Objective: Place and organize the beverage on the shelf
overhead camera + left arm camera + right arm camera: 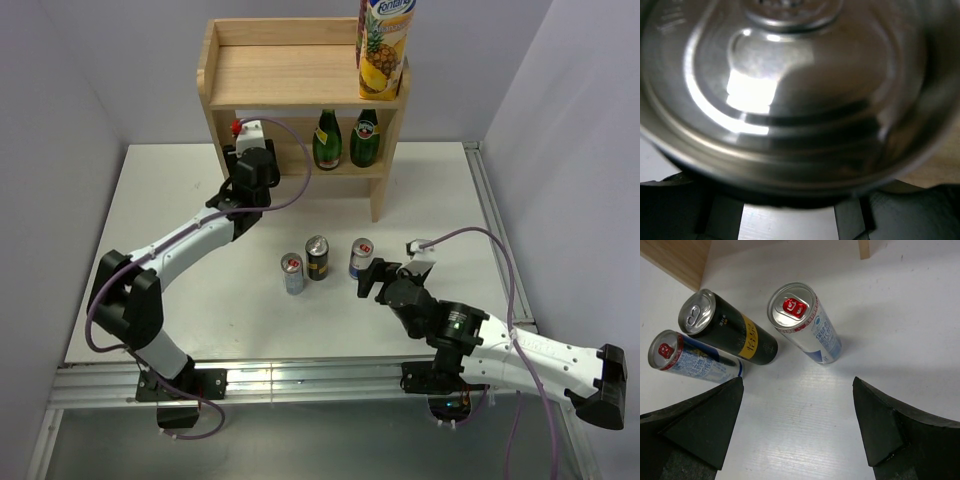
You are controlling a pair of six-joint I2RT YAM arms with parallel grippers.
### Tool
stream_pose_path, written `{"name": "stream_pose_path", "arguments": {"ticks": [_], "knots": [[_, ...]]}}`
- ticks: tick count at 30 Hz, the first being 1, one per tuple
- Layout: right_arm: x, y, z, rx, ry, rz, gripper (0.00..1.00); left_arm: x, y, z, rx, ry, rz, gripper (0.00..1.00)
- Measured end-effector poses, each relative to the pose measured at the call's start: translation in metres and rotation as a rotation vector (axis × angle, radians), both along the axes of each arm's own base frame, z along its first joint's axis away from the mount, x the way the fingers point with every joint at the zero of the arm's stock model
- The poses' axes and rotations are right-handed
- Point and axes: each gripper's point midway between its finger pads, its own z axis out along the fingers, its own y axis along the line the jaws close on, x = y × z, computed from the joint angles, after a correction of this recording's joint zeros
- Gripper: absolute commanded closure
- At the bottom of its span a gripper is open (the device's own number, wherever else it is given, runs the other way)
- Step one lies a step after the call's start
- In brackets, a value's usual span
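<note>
The light-wood shelf (290,75) stands at the back. Two green glass bottles (327,140) (365,139) stand on its lower tier. My left gripper (250,170) is at the left of that tier, shut on a can whose silver lid (790,90) fills the left wrist view; its body is hidden in the top view. On the table stand a silver-blue can (292,273), a black-gold can (317,258) and a second silver-blue can (361,258). My right gripper (376,278) is open and empty just in front of that second can (805,322).
A tall yellow pineapple juice carton (384,50) stands on the shelf's top tier at the right. The right wrist view shows the shelf's wooden side (680,257) and a leg (864,247) behind the cans. A metal rail runs along the table's near edge (300,378).
</note>
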Motion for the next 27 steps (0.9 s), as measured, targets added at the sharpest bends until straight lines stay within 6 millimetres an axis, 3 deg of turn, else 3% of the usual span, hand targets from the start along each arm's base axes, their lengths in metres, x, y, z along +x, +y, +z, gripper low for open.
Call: {"name": "stream_pose_path", "arguments": {"ticks": [12,15,16,18,20,21,25,27], "knots": [[-0.002,-0.001,-0.008,0.002,0.014,-0.004,0.03,0.021,0.015,0.002,-0.049,-0.030,0.040,0.99],[-0.002,-0.001,-0.008,0.004,0.014,-0.004,0.03,0.025,0.019,0.001,-0.061,-0.035,0.044,0.75],[-0.002,-0.001,-0.008,0.004,0.014,-0.004,0.03,0.026,0.019,0.001,-0.062,-0.035,0.041,0.60],[-0.002,-0.001,-0.008,0.004,0.014,-0.004,0.03,0.029,0.017,0.002,-0.066,-0.038,0.037,0.50],[-0.002,-0.001,-0.008,0.004,0.014,-0.005,0.03,0.031,0.016,0.001,-0.068,-0.039,0.031,0.32],[-0.002,-0.001,-0.008,0.004,0.014,-0.005,0.03,0.031,0.015,0.001,-0.074,-0.040,0.026,0.12],[-0.002,-0.001,-0.008,0.006,0.014,-0.006,0.03,0.032,0.005,0.002,-0.095,-0.048,-0.012,0.09],[-0.002,-0.001,-0.009,0.005,0.015,-0.006,0.03,0.032,0.004,0.002,-0.098,-0.048,-0.017,0.01]]}}
